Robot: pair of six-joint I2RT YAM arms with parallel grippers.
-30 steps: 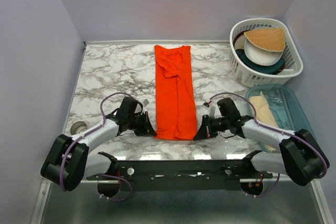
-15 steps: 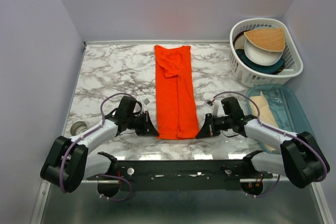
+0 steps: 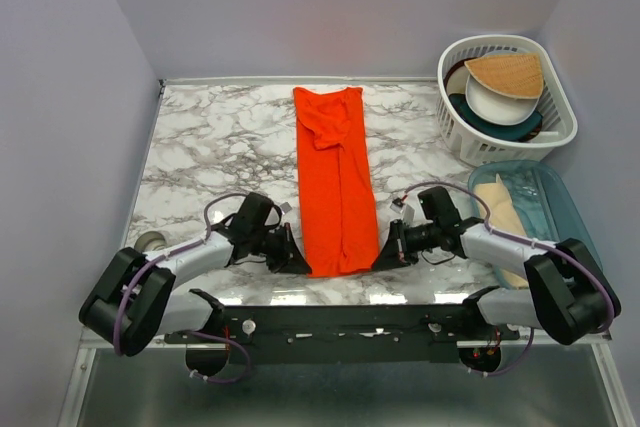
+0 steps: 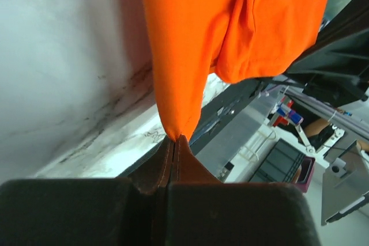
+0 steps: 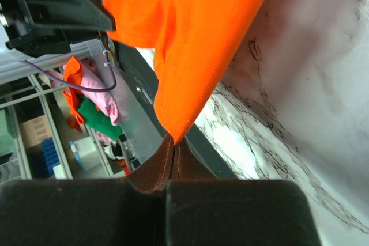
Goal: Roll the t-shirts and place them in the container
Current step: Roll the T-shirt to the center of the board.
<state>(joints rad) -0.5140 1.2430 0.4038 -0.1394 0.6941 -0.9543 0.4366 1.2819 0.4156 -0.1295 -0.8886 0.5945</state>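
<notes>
The orange-red t-shirt (image 3: 337, 182) lies folded into a long narrow strip down the middle of the marble table (image 3: 210, 137). My left gripper (image 3: 297, 259) is shut on its near left corner, seen pinched between the pads in the left wrist view (image 4: 176, 137). My right gripper (image 3: 380, 255) is shut on its near right corner, seen in the right wrist view (image 5: 173, 140). The near hem (image 4: 248, 38) hangs lifted off the table between the two grippers.
A white basket (image 3: 560, 112) with plates and bowls stands at the back right. A teal bin (image 3: 570, 212) with folded cloth sits at the right edge. A small round grey object (image 3: 149, 243) lies at the left edge.
Both grippers have closed in on the shirt's near corners and pulled the near hem a little toward the front edge, lifting it.
</notes>
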